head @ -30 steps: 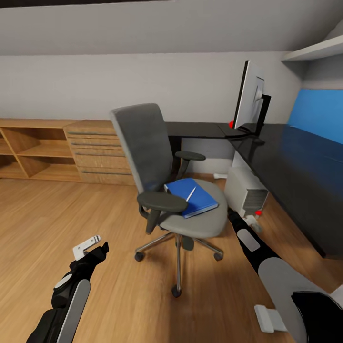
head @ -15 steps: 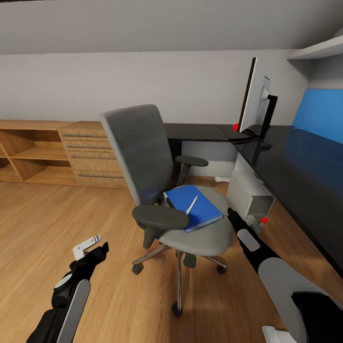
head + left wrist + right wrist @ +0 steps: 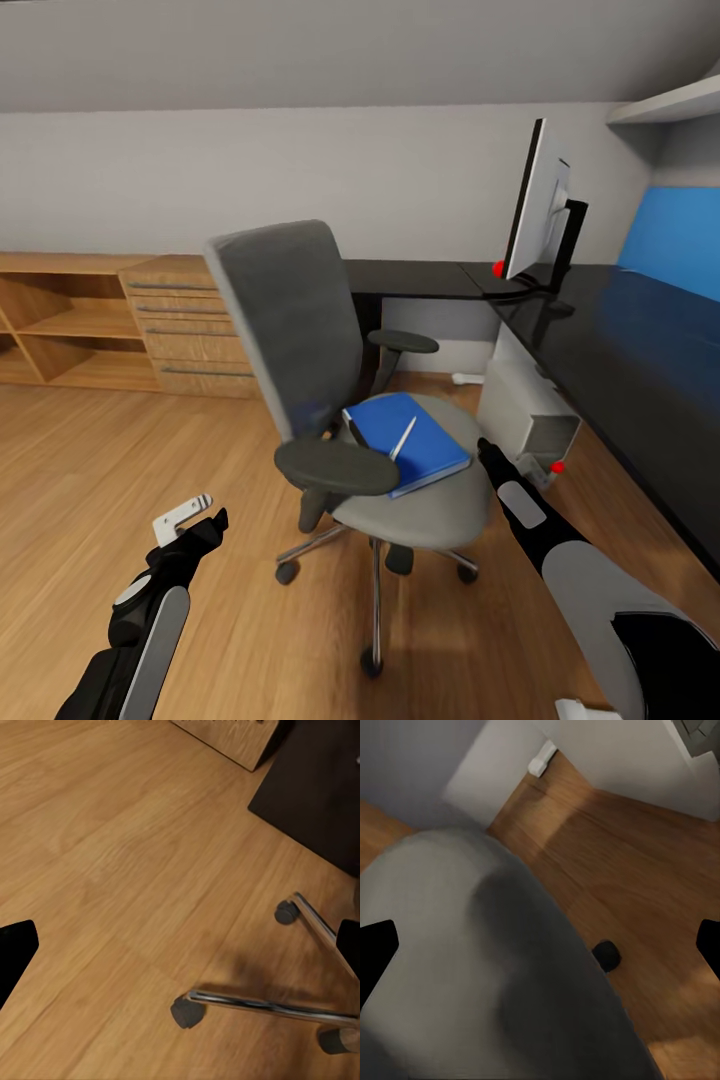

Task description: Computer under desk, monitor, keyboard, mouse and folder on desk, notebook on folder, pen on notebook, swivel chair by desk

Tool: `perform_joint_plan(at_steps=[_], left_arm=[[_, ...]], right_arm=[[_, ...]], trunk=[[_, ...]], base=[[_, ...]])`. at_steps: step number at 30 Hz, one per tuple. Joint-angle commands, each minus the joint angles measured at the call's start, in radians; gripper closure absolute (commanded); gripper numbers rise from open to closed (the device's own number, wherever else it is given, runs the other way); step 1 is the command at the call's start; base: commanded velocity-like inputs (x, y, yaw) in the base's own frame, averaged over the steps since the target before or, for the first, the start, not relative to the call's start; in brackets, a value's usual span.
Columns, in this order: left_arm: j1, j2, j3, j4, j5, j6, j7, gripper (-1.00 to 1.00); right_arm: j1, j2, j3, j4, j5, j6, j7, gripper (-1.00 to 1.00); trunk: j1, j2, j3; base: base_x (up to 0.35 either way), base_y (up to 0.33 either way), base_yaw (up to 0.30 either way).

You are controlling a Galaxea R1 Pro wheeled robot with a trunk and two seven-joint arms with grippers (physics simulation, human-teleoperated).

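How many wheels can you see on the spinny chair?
4 in the head view: one nearest the left arm, one in front, one by the right arm, one behind the post. More may be hidden under the swivel chair.

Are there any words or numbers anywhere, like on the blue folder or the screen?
None can be read. The folder has a plain blue cover, the monitor shows edge-on with just a red light, and the computer carries no readable label.
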State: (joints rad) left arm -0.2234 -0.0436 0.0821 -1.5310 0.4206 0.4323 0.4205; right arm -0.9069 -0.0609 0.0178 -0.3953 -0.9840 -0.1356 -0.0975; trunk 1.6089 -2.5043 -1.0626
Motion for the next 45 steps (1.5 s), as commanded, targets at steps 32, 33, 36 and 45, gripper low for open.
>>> perform_joint_plan(at_steps=[32, 33, 36, 45], left_arm=[[-0.001, -0.001, 0.001, -0.001, 0.010, 0.003, 0.006, -1.00], [-0.001, -0.001, 0.001, -0.001, 0.010, 0.003, 0.006, -1.00], [-0.001, -0.001, 0.001, -0.001, 0.010, 0.003, 0.006, -1.00], [-0.001, -0.001, 0.001, 0.000, 0.010, 0.003, 0.007, -1.00]], right_arm=[[0.002, 0.007, 0.002, 0.000, -0.012, 0.065, -0.004, -1.00], [0.002, 0.007, 0.002, 0.000, -0.012, 0.065, -0.004, -1.00], [0.002, 0.007, 0.003, 0.000, -0.011, 0.065, -0.004, -1.00], [0.002, 0.009, 0.004, 0.001, -0.010, 0.064, -0.004, -1.00]], trunk=[[0.000, 0.000, -0.001], [0.000, 0.000, -0.001], [0.000, 0.000, -0.001], [0.000, 0.000, -0.001]], base=[[0.009, 0.000, 0.132], [0.000, 0.000, 0.010], [0.011, 0.000, 0.070], [0.178, 0.000, 0.220]])
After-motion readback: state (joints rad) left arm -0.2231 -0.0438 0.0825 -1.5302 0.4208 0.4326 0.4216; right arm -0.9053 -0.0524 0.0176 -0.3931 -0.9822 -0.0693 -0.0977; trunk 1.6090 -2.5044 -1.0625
